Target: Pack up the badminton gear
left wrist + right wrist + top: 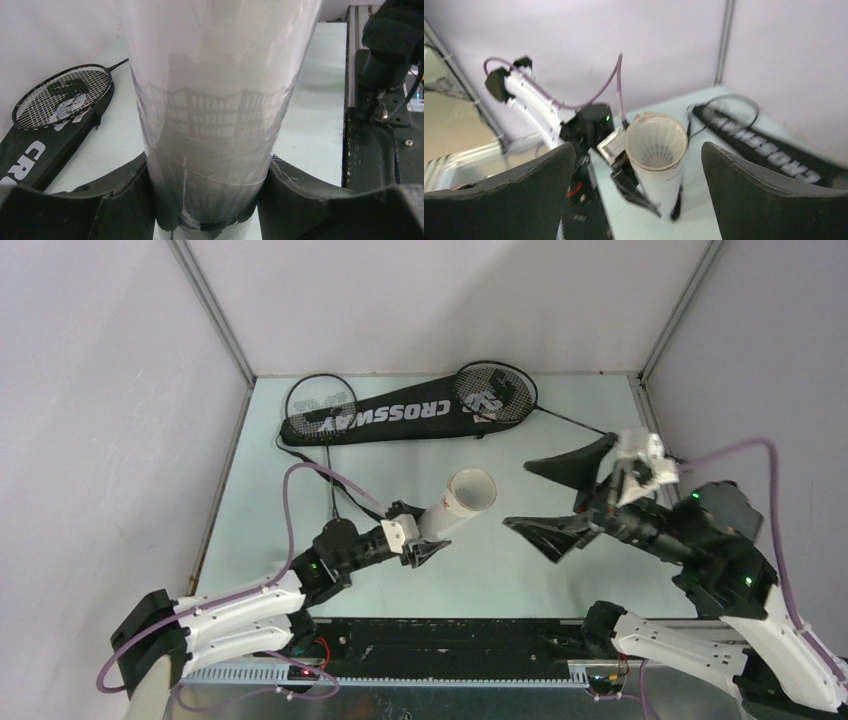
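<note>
The left gripper clenches the long white cardboard tube near its lower end, one black finger pressed on each side. The tube is tilted above the pale green table, and its open mouth faces the right gripper. Inside it a white feather shuttlecock shows. The right gripper hangs with fingers spread wide and grasps nothing. The black "CROSSWAY" racket bag lies by the far wall, with two thin black rackets resting at its ends.
</note>
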Action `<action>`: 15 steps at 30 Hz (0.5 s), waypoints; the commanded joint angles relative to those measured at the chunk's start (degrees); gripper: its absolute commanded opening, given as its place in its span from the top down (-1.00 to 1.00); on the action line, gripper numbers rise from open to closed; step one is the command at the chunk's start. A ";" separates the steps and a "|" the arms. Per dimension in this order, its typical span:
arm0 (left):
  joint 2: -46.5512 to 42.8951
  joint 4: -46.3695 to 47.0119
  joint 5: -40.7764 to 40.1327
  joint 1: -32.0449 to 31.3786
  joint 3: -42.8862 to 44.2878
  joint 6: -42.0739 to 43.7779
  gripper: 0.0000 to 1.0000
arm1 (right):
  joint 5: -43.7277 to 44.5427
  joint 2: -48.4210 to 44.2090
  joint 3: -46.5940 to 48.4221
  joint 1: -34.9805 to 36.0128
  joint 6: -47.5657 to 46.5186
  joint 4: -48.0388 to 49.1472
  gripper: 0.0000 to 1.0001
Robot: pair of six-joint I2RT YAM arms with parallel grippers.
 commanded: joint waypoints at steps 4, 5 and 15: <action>-0.69 3.99 -7.43 -0.25 6.67 -11.82 0.06 | 6.10 -1.96 -8.85 0.20 -6.32 13.11 -0.99; -0.85 3.78 -7.58 -0.25 7.22 -13.06 0.06 | 5.30 -2.05 -12.59 0.16 -6.02 14.45 -0.99; -2.09 6.83 -2.07 -0.25 8.32 -23.27 0.01 | -8.21 7.33 -23.62 0.19 -1.99 35.69 -0.97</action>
